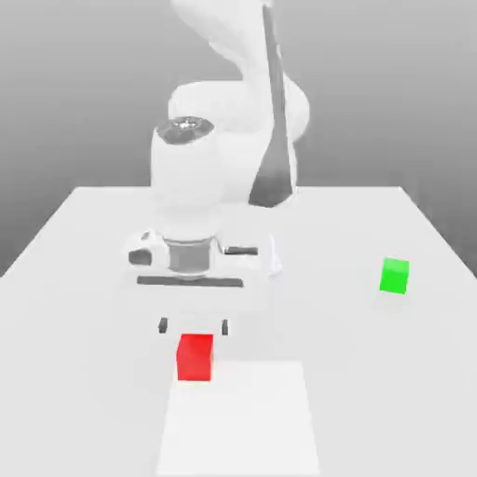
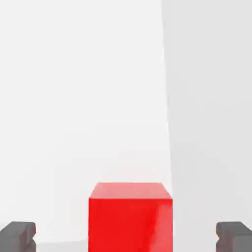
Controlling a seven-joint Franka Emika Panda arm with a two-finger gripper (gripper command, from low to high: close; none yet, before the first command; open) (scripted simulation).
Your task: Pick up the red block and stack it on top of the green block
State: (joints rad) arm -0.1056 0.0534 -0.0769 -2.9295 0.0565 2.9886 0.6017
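Here the gripper [image 1: 193,326] hangs above the white table [image 1: 84,279], pointing straight down, with its two dark fingertips [image 1: 163,325] spread wide apart and nothing between them. The red block [image 1: 195,358] sits on the table just below and slightly nearer than the fingertips, not touched by either one. In the hand view the red block [image 2: 130,216] lies between the two dark fingertips [image 2: 17,236], with clear gaps on both sides, closer to the middle than to either pad. The green block [image 1: 394,276] rests on the table well apart from the red one, toward the exterior view's right and a little farther back. A brighter white rectangular patch [image 1: 242,419] marks the near part of the table, its far edge just beside the red block. The white arm [image 1: 233,102] rises behind the hand, folding back over the far side of the table.
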